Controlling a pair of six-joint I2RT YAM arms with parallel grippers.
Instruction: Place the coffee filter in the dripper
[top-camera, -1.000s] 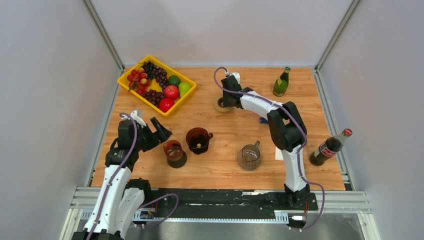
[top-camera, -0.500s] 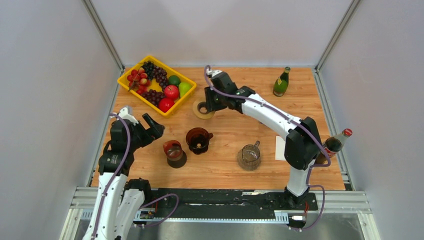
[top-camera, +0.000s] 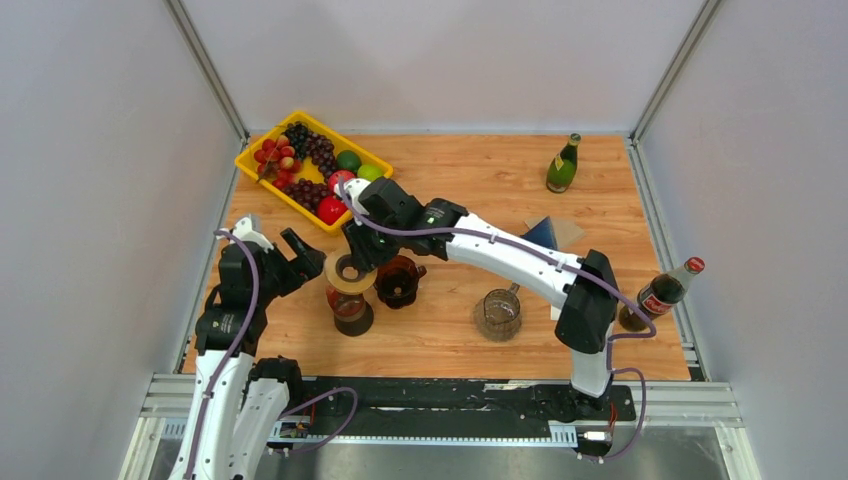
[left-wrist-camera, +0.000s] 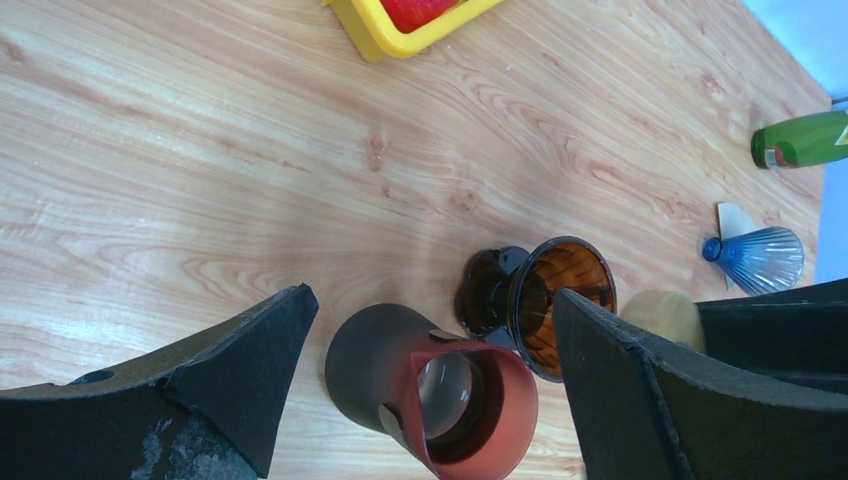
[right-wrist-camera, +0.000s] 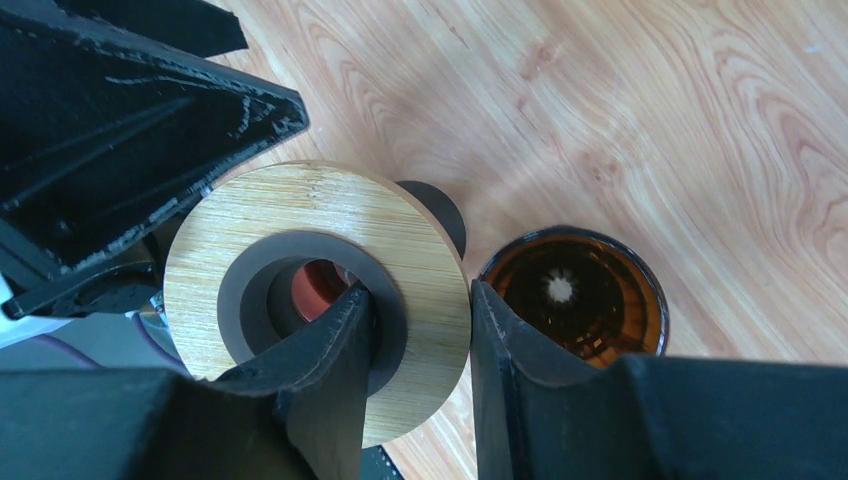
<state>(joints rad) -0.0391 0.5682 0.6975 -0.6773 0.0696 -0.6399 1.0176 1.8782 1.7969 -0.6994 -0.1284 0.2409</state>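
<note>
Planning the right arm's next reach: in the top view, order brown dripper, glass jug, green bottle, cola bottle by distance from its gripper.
1. Brown dripper, beside the right gripper.
2. Glass jug, near centre.
3. Green bottle, back right.
4. Cola bottle, right edge.

The wooden table bears a fruit tray, green bottle, cola bottle, glass jug, dripper and dark cup

Light wooden table, plain grey walls, aluminium corner posts, even lighting
</note>
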